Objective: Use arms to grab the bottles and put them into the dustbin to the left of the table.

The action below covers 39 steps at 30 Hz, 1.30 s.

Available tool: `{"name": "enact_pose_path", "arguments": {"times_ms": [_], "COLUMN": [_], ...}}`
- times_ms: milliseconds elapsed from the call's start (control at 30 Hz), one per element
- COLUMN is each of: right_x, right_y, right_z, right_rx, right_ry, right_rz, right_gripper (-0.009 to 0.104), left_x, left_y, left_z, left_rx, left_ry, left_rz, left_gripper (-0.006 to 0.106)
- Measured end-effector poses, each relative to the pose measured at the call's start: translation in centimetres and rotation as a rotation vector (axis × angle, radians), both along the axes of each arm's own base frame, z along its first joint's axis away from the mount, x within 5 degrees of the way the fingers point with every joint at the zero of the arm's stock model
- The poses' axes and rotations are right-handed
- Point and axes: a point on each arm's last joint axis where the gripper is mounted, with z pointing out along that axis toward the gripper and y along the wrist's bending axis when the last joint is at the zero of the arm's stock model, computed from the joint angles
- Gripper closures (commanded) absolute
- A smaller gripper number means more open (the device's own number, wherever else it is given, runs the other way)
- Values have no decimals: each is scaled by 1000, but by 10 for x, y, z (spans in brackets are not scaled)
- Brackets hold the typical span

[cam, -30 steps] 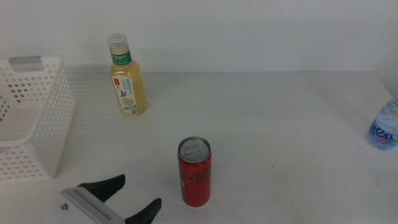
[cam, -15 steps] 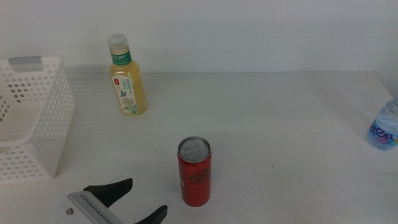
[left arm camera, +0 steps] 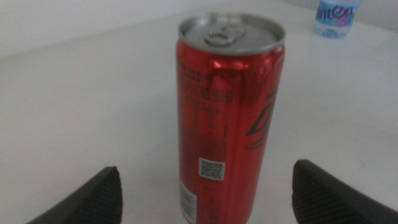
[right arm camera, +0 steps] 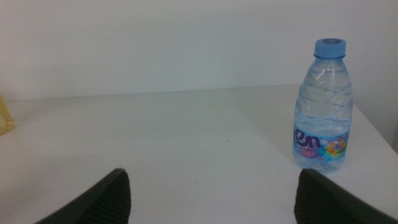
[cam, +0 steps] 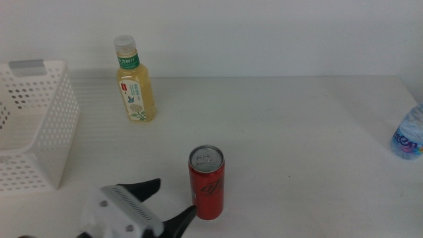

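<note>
White counter [cam: 297, 132] under my cameras: my left tool [cam: 168, 198] sits wide open just beside the upright red can [cam: 207, 183], gripping nothing; right tool [right arm camera: 208, 196] open, facing the water bottle [right arm camera: 323, 106].

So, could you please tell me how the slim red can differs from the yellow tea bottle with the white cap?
The slim red metal can is opaque with a silver pull-tab top; the yellow tea plastic bottle is see-through, with a white screw cap and green label. The can stands near the table's front, right by the open left pincer; the bottle stands at the back, nearer the white perforated basket. Both stand upright, and neither is gripped.
</note>
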Motion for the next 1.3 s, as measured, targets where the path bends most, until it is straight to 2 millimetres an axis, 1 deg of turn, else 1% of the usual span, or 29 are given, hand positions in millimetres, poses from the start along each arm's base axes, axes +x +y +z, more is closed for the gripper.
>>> {"name": "enact_pose_path", "arguments": {"times_ms": [200, 500, 767, 967, 1067, 1100, 1200, 1300], "right_x": [0, 0, 0, 0, 0, 0, 0, 0], "right_y": [0, 0, 0, 0, 0, 0, 0, 0], "right_z": [0, 0, 0, 0, 0, 0, 0, 0], "right_rx": [0, 0, 0, 0, 0, 0, 0, 0], "right_ry": [0, 0, 0, 0, 0, 0, 0, 0], "right_rz": [0, 0, 0, 0, 0, 0, 0, 0], "right_gripper": [25, 25, 25, 25, 25, 25, 25, 25], "left_x": [14, 38, 57, 67, 68, 68, 68, 69], "left_y": [-17, -38, -56, -65, -65, -65, -65, -65], "left_z": [-8, -9, -16, -19, -19, -19, -19, -19], "left_rx": [17, -6, -22, -26, -28, -28, -28, -27], "left_ry": [21, 5, 13, 2, 3, 3, 4, 4], "left_rz": [-55, -87, -115, -124, -123, -123, -122, -118], "left_gripper": [10, 10, 10, 10, 10, 19, 36, 59]}}
